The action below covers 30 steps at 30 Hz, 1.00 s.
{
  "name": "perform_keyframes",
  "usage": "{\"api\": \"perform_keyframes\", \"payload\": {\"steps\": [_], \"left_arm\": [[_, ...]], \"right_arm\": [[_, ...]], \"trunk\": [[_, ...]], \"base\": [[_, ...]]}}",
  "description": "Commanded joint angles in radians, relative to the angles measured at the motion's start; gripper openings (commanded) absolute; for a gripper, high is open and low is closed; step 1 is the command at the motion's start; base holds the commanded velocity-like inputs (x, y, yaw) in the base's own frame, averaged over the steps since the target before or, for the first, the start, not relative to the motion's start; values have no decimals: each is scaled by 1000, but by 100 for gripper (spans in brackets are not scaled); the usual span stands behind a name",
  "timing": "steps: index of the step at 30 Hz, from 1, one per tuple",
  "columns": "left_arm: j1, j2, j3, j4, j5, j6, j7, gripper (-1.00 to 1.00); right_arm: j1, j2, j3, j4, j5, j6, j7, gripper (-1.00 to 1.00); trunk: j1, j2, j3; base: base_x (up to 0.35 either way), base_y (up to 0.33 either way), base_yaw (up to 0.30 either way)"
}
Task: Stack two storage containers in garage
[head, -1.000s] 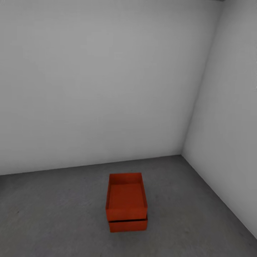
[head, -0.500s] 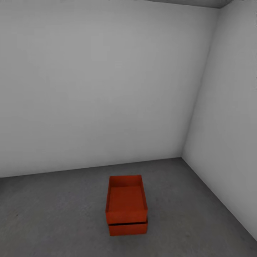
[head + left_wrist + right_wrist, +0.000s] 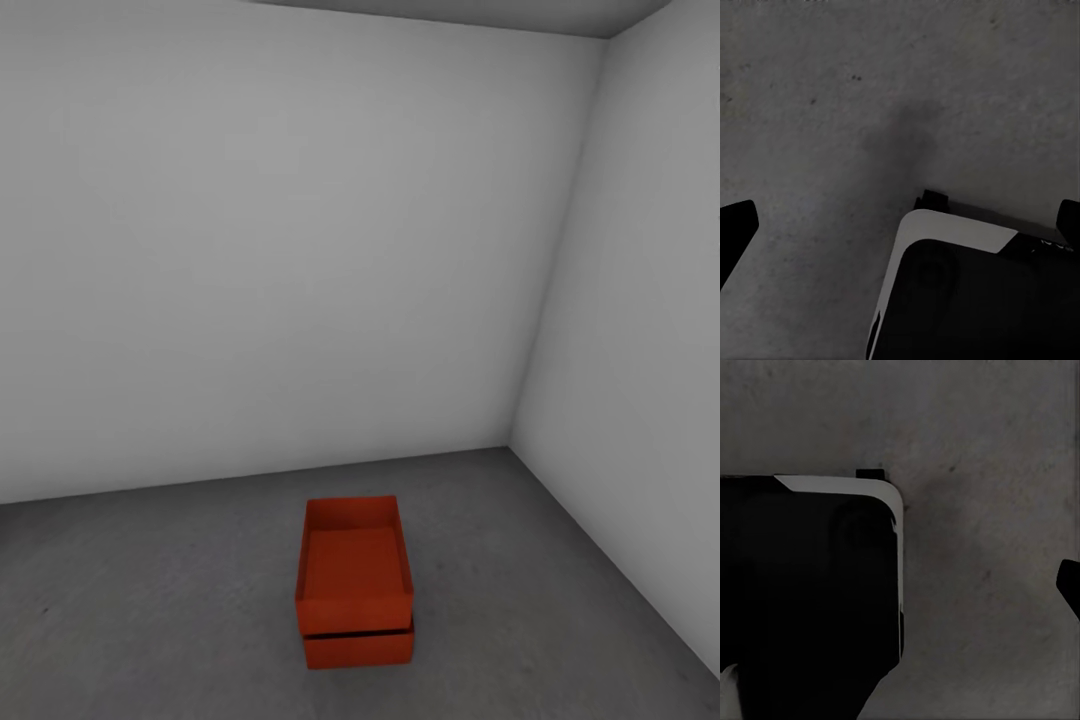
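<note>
In the head view, two orange-red rectangular lidless storage containers sit stacked in the lower middle of the frame, on the dark grey, mottled concrete-like floor point(image 3: 150, 600) of a bare white-walled room. The upper container point(image 3: 354, 565) rests on the lower container point(image 3: 358, 648), its long side running away from the camera; a thin dark seam shows between them at the near face, and the upper one hangs very slightly past the lower one on the frame's left. The stack stands well apart from the back white wall point(image 3: 280, 250) and from the side white wall point(image 3: 640, 400) at the right of the frame, which meet in a corner up and to the right of the bins.

The left wrist view looks down on the same grey floor, with a black-and-white rounded body of the robot point(image 3: 975, 292) filling the lower right; the left gripper point(image 3: 900, 225) shows just its dark fingers point(image 3: 735, 225) at the two side edges of the frame (spread wide, nothing between them).

In the right wrist view the robot's dark body sits at the left of the frame, and a single dark finger point(image 3: 1070, 585) of the right gripper shows at the right edge, so whether that gripper is apart or together cannot be told.
</note>
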Motion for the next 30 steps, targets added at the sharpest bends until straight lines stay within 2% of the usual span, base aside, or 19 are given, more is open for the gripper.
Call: {"api": "perform_keyframes", "payload": {"steps": [1, 18, 20, 22, 25, 26, 27, 30], "left_arm": [[-1, 0, -3, 0, 6, 4, 3, 100], [-1, 1, -2, -6, 6, -1, 4, 100], [-1, 1, -1, -8, 8, -21, 3, 100], [8, -11, 0, -1, 12, -53, -3, 100], [80, -32, 0, 2, 12, -70, -45, 100], [124, -42, 0, 2, 11, -76, -88, 100], [144, -46, 1, 2, 11, -85, -117, 100], [165, -50, 1, 2, 13, -108, -156, 100]], "right_arm": [[-1, -1, 10, 2, -5, -5, -1, 100], [-2, -2, 9, 2, -11, -4, -7, 100], [-2, -2, 10, 2, -9, -3, -7, 100], [-1, 0, 12, 2, -8, -2, -7, 100], [-1, 1, 12, 2, -6, -2, -7, 100], [-1, 2, 11, 2, -6, -2, -6, 100], [-1, 3, 11, 2, -5, -3, -6, 100], [-1, 5, 12, 2, -1, -5, -5, 100]], "trunk": [[1, -2, -2], [1, -2, -2], [1, -2, -2], [1, -2, -2], [1, -2, -2], [1, -2, -2], [1, -2, -2], [1, -2, -1]], "base": [[0, 0, 0], [0, 0, 0], [0, 0, 0], [0, 0, 0], [0, 0, 0], [0, 0, 0], [0, 0, 0], [0, 0, 0]]}}
